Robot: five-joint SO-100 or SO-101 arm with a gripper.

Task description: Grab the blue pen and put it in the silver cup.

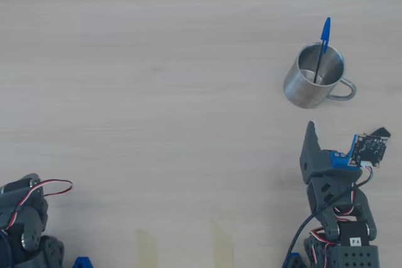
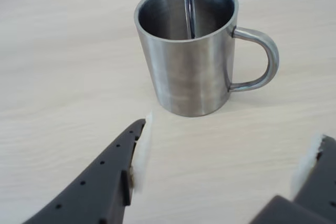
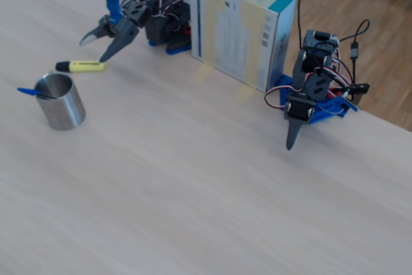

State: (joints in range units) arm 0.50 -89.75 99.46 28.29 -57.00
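The silver cup (image 1: 312, 80) stands upright on the wooden table, its handle to the right in the overhead view. The blue pen (image 1: 325, 37) stands inside it, leaning on the rim with its blue cap sticking out above. In the wrist view the cup (image 2: 189, 72) is straight ahead with the pen's barrel (image 2: 189, 3) inside. My gripper (image 2: 223, 166) is open and empty, a short way back from the cup and apart from it. It also shows in the overhead view (image 1: 344, 131) and the fixed view (image 3: 93, 51), where the cup (image 3: 61, 102) and pen cap (image 3: 28, 92) are at the left.
A yellow highlighter with a black cap (image 3: 80, 66) lies on the table near my fingertips in the fixed view. A second arm (image 3: 309, 98) hangs still at the right. A white and blue box (image 3: 241, 30) stands between the two arm bases.
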